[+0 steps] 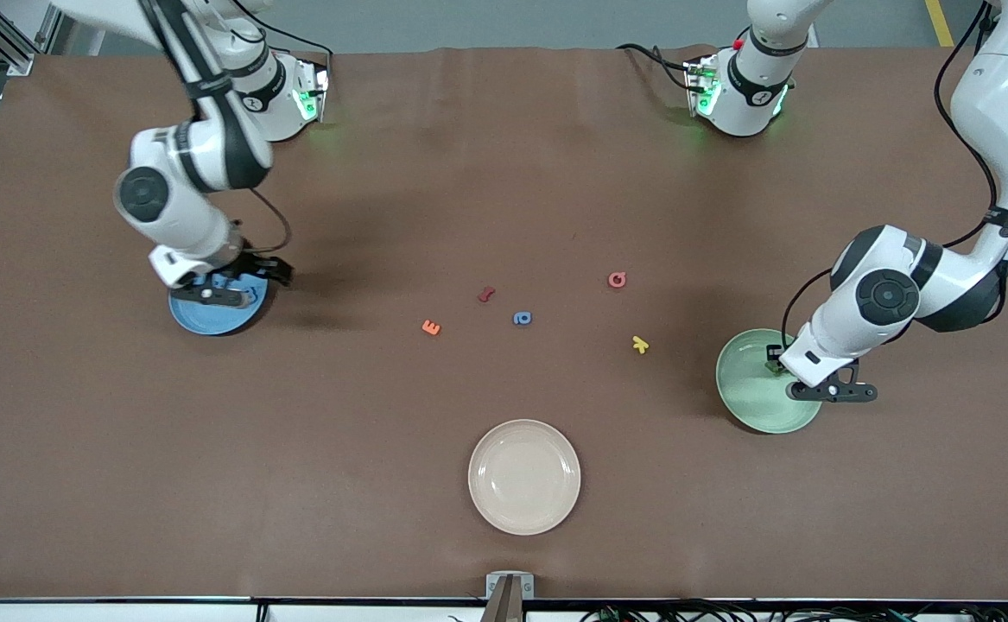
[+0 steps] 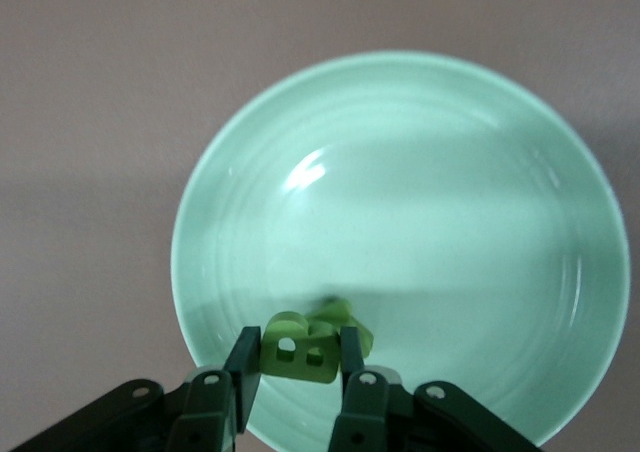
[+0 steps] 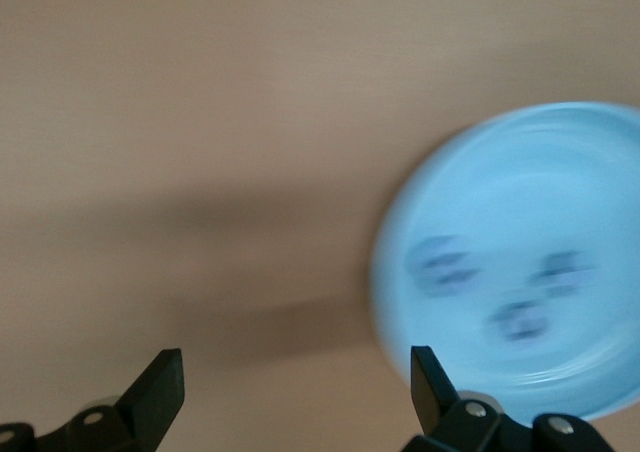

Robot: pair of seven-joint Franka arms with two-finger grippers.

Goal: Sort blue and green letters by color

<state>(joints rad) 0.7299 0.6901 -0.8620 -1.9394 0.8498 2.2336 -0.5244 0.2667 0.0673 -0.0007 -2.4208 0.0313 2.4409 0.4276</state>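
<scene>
My left gripper [image 2: 296, 357] is shut on a green letter [image 2: 298, 360], holding it just above the green plate [image 2: 450, 172]. Another green piece [image 2: 345, 317] lies in the plate under it. In the front view this gripper [image 1: 773, 361] hangs over the green plate [image 1: 754, 422]. My right gripper [image 3: 293, 372] is open and holds nothing, over the table just beside the blue plate [image 3: 520, 172]. Three blurred blue letters [image 3: 520, 320] lie in that plate. In the front view the right gripper [image 1: 272, 275] is at the rim of the blue plate [image 1: 201, 326]. One blue letter [image 1: 522, 318] lies on the table's middle.
A dark red letter [image 1: 486, 294], an orange E [image 1: 431, 327], a pinkish-red ring-shaped letter [image 1: 617, 279] and a yellow letter [image 1: 639, 345] lie around the blue one. A beige plate [image 1: 524, 518] sits nearer the front camera.
</scene>
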